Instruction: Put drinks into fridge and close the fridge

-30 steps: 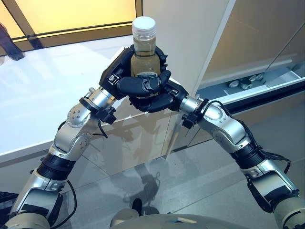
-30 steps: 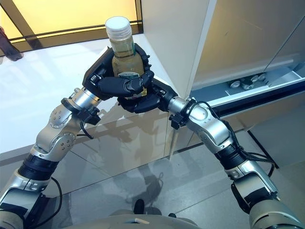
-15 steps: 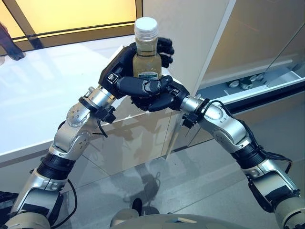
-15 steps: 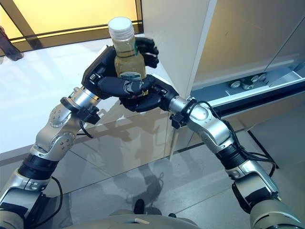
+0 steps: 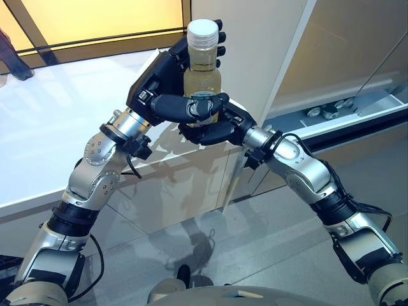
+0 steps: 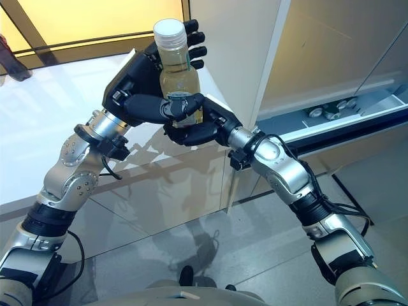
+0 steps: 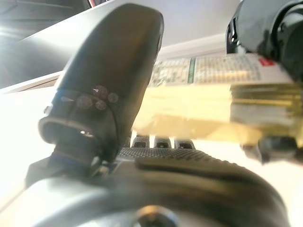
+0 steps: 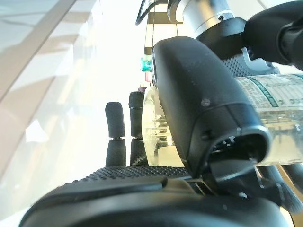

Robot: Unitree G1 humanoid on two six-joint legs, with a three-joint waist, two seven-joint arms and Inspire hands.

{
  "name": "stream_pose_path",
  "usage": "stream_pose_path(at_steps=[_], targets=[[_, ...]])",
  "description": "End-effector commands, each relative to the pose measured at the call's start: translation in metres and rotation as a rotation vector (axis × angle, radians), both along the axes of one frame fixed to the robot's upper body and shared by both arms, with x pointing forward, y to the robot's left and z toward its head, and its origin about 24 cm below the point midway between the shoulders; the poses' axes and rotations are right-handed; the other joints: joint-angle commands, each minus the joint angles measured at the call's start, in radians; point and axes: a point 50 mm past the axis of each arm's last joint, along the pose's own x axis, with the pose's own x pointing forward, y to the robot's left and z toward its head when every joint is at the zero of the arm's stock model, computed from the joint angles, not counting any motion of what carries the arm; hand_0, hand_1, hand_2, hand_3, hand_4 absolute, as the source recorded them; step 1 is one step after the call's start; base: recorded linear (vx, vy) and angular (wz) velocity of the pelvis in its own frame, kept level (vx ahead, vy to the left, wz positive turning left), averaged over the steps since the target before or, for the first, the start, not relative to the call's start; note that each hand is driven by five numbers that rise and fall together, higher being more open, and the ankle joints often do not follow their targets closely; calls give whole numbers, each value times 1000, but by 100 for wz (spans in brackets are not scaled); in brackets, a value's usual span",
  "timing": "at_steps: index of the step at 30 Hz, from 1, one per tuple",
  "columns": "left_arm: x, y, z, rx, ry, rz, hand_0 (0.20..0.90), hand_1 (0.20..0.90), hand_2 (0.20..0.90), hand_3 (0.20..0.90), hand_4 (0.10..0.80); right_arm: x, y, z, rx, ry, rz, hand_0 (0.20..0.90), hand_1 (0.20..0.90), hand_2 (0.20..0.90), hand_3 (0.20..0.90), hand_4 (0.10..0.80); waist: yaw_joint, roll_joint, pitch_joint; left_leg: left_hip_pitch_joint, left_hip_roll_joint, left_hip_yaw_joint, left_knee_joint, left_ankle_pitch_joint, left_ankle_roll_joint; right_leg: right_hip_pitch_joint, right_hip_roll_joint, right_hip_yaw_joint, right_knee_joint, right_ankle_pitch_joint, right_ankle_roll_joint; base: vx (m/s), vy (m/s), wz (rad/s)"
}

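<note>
Standing upright between both hands, the bottle of pale yellow drink with a white cap is held above the white counter. The left hand has fingers straight behind the bottle, thumb across its front. The right hand cups its base, thumb curled against it. The fridge drawer at right is open

The bottle is clear, glossy plastic with a ribbed white plastic cap and a printed paper-like label. Both the left hand and the right hand have matt black plastic shells with pebbled rubbery palms. The counter is smooth, glossy white. The floor is polished grey tile.
</note>
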Motion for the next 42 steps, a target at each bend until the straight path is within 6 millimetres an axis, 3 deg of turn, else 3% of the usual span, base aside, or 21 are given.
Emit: stream_pose_path(at_steps=[1,9,15,19,25,29,35,39,40,42], targets=[[-12,22,29,-116,-176,80,900,900,900,900,800,-24,-12,113,341,-493,41,300,300,300,200,100,6,23,-162,17,-23,-9,1,-91,10,-75,-13,18,12,70,66,0,0,0],[-23,32,5,-299,-95,36,900,900,900,900,800,-39,-32,123,406,-571,-20,300,300,300,200,100,6,17,-157,19,-23,-13,1,-94,12,-77,-11,22,15,70,64,0,0,0],[-25,35,-25,-397,69,21,900,900,900,900,800,-49,-44,126,424,-598,-47,300,300,300,200,100,2,12,-154,19,-23,-11,1,-96,15,-79,-11,25,15,71,65,0,0,0],[-38,22,-43,-519,164,-258,900,900,900,900,800,-55,-59,127,436,-617,-93,300,300,300,200,100,4,9,-149,13,-23,-11,1,-92,16,-86,-12,25,16,76,64,0,0,0],[-71,-37,-73,-718,315,-1016,900,900,900,900,800,-58,-68,126,410,-620,-157,300,300,300,200,100,-19,10,-135,23,-20,5,1,-109,16,-89,-10,37,21,78,60,0,0,0],[-83,-53,-81,-798,345,-1252,900,900,900,900,800,-53,-73,125,385,-603,-182,300,300,300,200,100,-33,10,-126,27,-19,16,1,-115,16,-90,-9,44,24,79,59,0,0,0],[-88,-62,-108,-996,539,-1280,900,900,900,900,800,-49,-79,120,372,-569,-189,300,300,300,200,100,-40,3,-117,27,-21,25,1,-117,18,-94,-8,48,27,80,61,0,0,0],[-95,-51,-161,-1076,729,-1131,900,900,900,900,800,-48,-89,113,369,-505,-164,300,300,300,200,100,-36,-7,-112,23,-20,31,1,-116,16,-97,-8,45,27,82,63,0,0,0],[-97,-50,-166,-1071,747,-1118,900,900,900,900,800,-48,-90,112,367,-498,-161,300,300,300,200,100,-35,-7,-112,23,-20,33,1,-116,16,-98,-8,45,27,82,63,0,0,0],[-110,-46,-208,-1077,889,-994,900,900,900,900,800,-50,-92,105,362,-447,-124,300,300,300,200,100,-34,-12,-110,19,-18,40,1,-113,14,-101,-9,42,27,85,66,0,0,0]])
